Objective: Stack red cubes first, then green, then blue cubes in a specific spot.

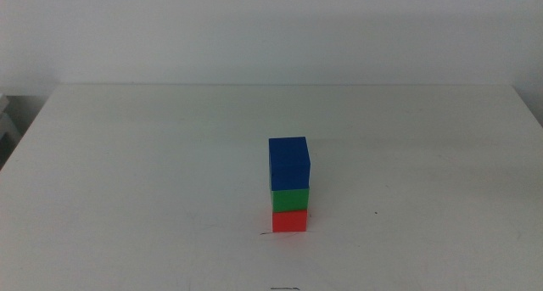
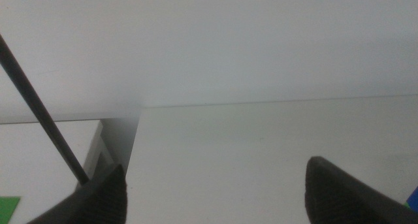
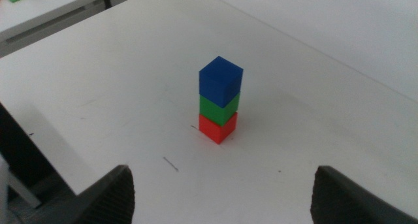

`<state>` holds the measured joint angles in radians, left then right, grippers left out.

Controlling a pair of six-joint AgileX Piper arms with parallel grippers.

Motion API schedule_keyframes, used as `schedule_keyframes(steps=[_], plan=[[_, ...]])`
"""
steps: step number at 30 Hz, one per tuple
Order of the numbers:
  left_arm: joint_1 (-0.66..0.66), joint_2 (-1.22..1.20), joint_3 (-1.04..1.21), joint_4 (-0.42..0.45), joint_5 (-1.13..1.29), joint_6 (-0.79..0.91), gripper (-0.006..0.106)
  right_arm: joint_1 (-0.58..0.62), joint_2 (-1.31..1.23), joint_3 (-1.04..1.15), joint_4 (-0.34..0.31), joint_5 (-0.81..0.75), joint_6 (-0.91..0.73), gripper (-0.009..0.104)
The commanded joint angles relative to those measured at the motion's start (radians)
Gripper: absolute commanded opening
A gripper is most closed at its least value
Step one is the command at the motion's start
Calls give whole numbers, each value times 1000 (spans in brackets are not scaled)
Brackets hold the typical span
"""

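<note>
Plainly unlabelled, blue cube (image 1: 288, 163), green (image 1: 290, 198), red (image 1: 290, 221)

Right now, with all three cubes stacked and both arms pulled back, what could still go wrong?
1. The blue cube sits squarely on top of the green cube in the middle view, but a jolt to the table might topple it.
2. The right gripper, jaws open, faces the stack with the red cube at its base; any forward motion could knock it over.
3. The left gripper is open near the table's edge, apparently less of a threat.
</note>
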<state>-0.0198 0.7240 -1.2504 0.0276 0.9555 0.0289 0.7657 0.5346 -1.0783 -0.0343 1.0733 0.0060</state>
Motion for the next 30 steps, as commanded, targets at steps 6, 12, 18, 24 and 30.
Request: schedule_keyframes(steps=[6,12,18,24,30], plan=[[2,-21,-1,-5,-103,-1,93,-3,6,4,-164,-204,-12,75],[2,-133,213,-5,-290,-1,93,-13,6,98,-139,-360,-12,75],[2,-287,458,-5,-432,-1,93,-151,6,282,6,-552,-12,75],[2,-433,666,-5,-501,-1,93,-406,2,483,135,-737,-12,75],[2,-573,878,-5,-612,-1,93,-588,-124,714,160,-861,-12,75]])
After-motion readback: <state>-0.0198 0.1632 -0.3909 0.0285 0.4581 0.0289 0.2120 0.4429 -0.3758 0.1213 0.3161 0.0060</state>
